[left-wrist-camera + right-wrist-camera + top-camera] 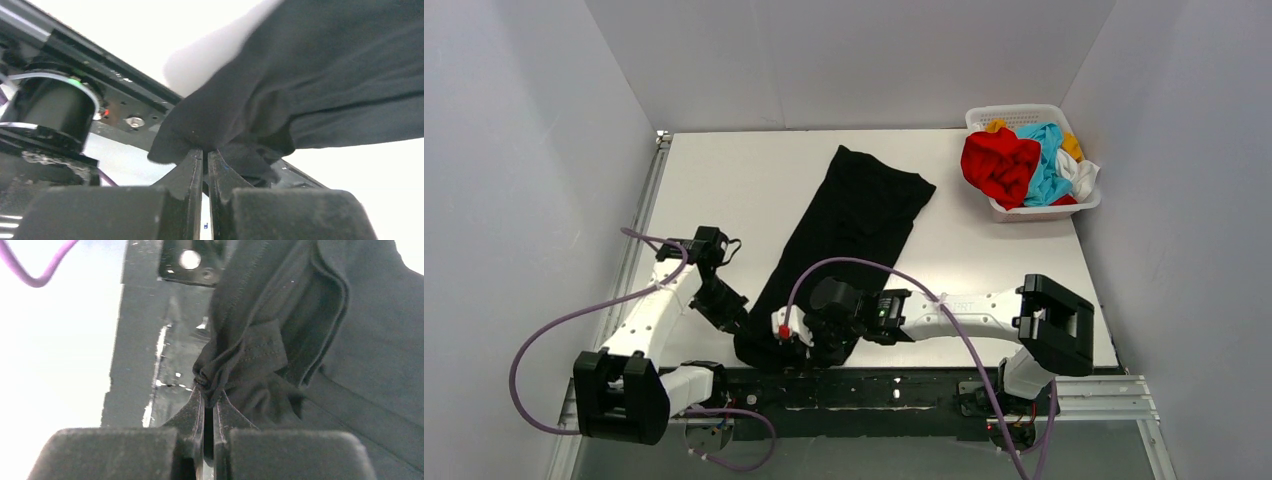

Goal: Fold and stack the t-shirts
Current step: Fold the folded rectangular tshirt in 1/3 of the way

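- Left gripper [205, 151]: jaws drawn in to a slit, with a bunched fold of the black t-shirt [310, 75] pinched at the tips.
- Right gripper [207, 390]: jaws likewise almost together, clamped on a gathered piece of stitched hem of the same shirt.
- Both holds are at the shirt's near end, by the front edge of the desk [724, 180]. The left one is at the left corner, the right one just beside it.
- Shirt position: it lies as a long, narrow band running diagonally from the near edge toward the far middle of the desk. It looks already doubled lengthwise (judgement).
- Handling (judgement):
  - It is a light, limp knit with no stiffness and is not fragile. It puckers at each pinch and will sag between the two holds unless the corners are kept apart and taut.
  - Layers may slide over each other, so take hold at the hem or seam corners through all layers. The stitching there is thicker and gives better purchase.
- Counts:
  - Black t-shirt: 1, on the desk.
  - Basket [1036, 211]: 1, at the far right corner.
  - In the basket: red shirt [999, 165] 1, light blue shirt [1049, 165] 1, white shirt [1086, 177] 1, orange-yellow shirt [1074, 147] 1. The orange-yellow shows as two patches and I cannot confirm it is a single garment.
  - Shirts in total: 5, none stacked yet.
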`<action>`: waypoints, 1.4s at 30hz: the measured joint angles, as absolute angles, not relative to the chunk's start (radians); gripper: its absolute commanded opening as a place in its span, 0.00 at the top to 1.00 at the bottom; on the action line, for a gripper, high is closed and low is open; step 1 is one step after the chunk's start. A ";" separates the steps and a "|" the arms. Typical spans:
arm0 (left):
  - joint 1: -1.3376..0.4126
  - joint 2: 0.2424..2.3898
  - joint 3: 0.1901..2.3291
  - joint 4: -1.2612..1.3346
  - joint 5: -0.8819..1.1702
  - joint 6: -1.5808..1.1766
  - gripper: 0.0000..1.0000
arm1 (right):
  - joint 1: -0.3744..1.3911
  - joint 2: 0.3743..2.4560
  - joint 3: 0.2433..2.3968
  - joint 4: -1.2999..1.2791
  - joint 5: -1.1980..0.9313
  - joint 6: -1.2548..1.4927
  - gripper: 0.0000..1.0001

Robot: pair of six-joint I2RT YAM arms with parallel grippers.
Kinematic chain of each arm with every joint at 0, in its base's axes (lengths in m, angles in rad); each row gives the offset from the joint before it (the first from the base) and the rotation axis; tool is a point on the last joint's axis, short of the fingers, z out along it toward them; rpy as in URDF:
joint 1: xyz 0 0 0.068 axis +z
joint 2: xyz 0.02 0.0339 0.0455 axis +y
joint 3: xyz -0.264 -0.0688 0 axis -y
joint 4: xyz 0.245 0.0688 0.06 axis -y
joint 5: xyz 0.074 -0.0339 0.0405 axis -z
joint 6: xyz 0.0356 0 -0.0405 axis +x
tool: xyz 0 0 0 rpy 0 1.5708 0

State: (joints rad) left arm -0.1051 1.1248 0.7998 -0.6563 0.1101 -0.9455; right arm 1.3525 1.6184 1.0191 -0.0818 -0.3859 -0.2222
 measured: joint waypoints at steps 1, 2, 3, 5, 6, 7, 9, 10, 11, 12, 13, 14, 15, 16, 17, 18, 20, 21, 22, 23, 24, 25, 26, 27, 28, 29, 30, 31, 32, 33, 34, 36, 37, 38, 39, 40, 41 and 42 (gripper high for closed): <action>-0.123 1.150 0.823 -0.649 0.117 -0.948 1.00 | 1.332 1.605 1.008 -0.078 -0.385 -0.211 0.99; -0.144 1.179 0.851 -0.640 0.121 -0.952 1.00 | 1.308 1.589 0.998 -0.073 -0.384 -0.203 0.99; -0.164 1.210 0.881 -0.631 0.125 -0.954 1.00 | 1.283 1.572 0.991 -0.070 -0.384 -0.192 0.99; -0.191 1.269 0.941 -0.618 0.131 -0.960 1.00 | 1.238 1.542 0.978 -0.062 -0.382 -0.178 0.99; -0.203 1.304 0.977 -0.609 0.136 -0.964 1.00 | 1.209 1.526 0.969 -0.051 -0.381 -0.170 0.99; -0.210 1.341 1.013 -0.600 0.140 -0.968 1.00 | 1.182 1.511 0.960 -0.046 -0.378 -0.162 0.99; -0.217 1.406 1.076 -0.591 0.143 -0.980 1.00 | 1.133 1.492 0.946 -0.029 -0.374 -0.150 0.99; -0.219 1.441 1.112 -0.588 0.144 -0.987 1.00 | 1.111 1.488 0.942 -0.022 -0.374 -0.143 0.99; -0.220 1.471 1.142 -0.583 0.146 -0.990 1.00 | 1.082 1.485 0.938 -0.015 -0.374 -0.134 0.99; -0.221 1.505 1.177 -0.582 0.149 -0.995 1.00 | 1.059 1.485 0.935 -0.010 -0.374 -0.129 0.99; -0.221 1.544 1.216 -0.580 0.154 -1.000 1.00 | 1.035 1.485 0.934 -0.005 -0.374 -0.124 0.99; -0.223 1.581 1.254 -0.578 0.159 -1.005 1.00 | 1.011 1.485 0.933 -0.001 -0.373 -0.119 0.99; -0.226 1.620 1.292 -0.576 0.162 -1.009 1.00 | 0.987 1.485 0.933 0.004 -0.373 -0.113 0.99; -0.227 1.659 1.328 -0.575 0.165 -1.015 1.00 | 0.963 1.485 0.933 0.010 -0.373 -0.107 0.99; -0.229 1.697 1.360 -0.574 0.167 -1.019 1.00 | 0.945 1.485 0.933 0.013 -0.373 -0.103 0.99; -0.232 1.731 1.390 -0.575 0.167 -1.024 1.00 | 0.916 1.485 0.933 0.020 -0.374 -0.098 0.99; -0.235 1.792 1.446 -0.579 0.166 -1.031 1.00 | 0.875 1.485 0.933 0.031 -0.376 -0.090 0.99; -0.237 1.829 1.488 -0.586 0.168 -1.034 1.00 | 0.849 1.485 0.933 0.035 -0.378 -0.084 0.99; -0.238 1.851 1.515 -0.585 0.168 -1.035 1.00 | 0.831 1.485 0.933 0.037 -0.379 -0.083 0.99; -0.239 1.879 1.553 -0.592 0.169 -1.038 1.00 | 0.812 1.486 0.933 0.039 -0.382 -0.081 0.99; -0.241 1.905 1.594 -0.596 0.171 -1.041 1.00 | 0.788 1.487 0.933 0.044 -0.392 -0.076 0.99; -0.242 1.928 1.631 -0.597 0.170 -1.041 1.00 | 0.771 1.488 0.933 0.045 -0.396 -0.075 0.99; -0.242 1.951 1.667 -0.597 0.168 -1.041 1.00 | 0.750 1.490 0.933 0.045 -0.402 -0.073 0.99; -0.243 1.969 1.694 -0.597 0.168 -1.041 1.00 | 0.733 1.494 0.933 0.048 -0.406 -0.070 0.99; -0.243 1.993 1.724 -0.597 0.168 -1.041 1.00 | 0.720 1.497 0.933 0.049 -0.408 -0.069 0.99; -0.244 2.013 1.751 -0.600 0.168 -1.041 1.00 | 0.703 1.504 0.933 0.050 -0.409 -0.066 0.99; -0.244 2.037 1.777 -0.604 0.168 -1.041 1.00 | 0.691 1.511 0.933 0.053 -0.412 -0.063 0.99; -0.245 2.061 1.800 -0.607 0.168 -1.041 1.00 | 0.678 1.522 0.933 0.055 -0.415 -0.062 0.99; -0.245 2.088 1.828 -0.612 0.169 -1.041 1.00 | 0.668 1.533 0.934 0.056 -0.416 -0.059 0.99; -0.245 2.115 1.854 -0.613 0.169 -1.041 1.00 | 0.666 1.545 0.934 0.056 -0.419 -0.057 0.99; -0.247 2.142 1.877 -0.612 0.169 -1.040 1.00 | 0.653 1.555 0.934 0.055 -0.420 -0.055 0.99; -0.250 2.190 1.921 -0.612 0.168 -1.040 1.00 | 0.636 1.579 0.941 0.055 -0.422 -0.054 0.99; -0.252 2.207 1.936 -0.613 0.168 -1.040 1.00 | 0.629 1.593 0.947 0.055 -0.423 -0.054 0.99; -0.254 2.223 1.952 -0.615 0.168 -1.040 1.00 | 0.625 1.604 0.954 0.055 -0.422 -0.054 0.99; -0.257 2.239 1.968 -0.618 0.168 -1.040 1.00 | 0.619 1.618 0.964 0.056 -0.423 -0.051 0.99; -0.259 2.255 1.983 -0.619 0.168 -1.040 1.00 | 0.614 1.631 0.973 0.057 -0.422 -0.050 0.99; -0.260 2.268 1.994 -0.618 0.168 -1.040 1.00 | 0.608 1.641 0.977 0.060 -0.422 -0.047 0.99; -0.263 2.283 2.008 -0.618 0.168 -1.040 1.00 | 0.604 1.649 0.979 0.064 -0.421 -0.046 0.99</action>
State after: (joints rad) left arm -0.2630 2.2826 2.0075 -0.6182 0.1684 -1.0401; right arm 0.6037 1.6485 0.9787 0.0635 -0.4213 -0.0460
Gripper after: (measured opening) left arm 0.025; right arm 0.056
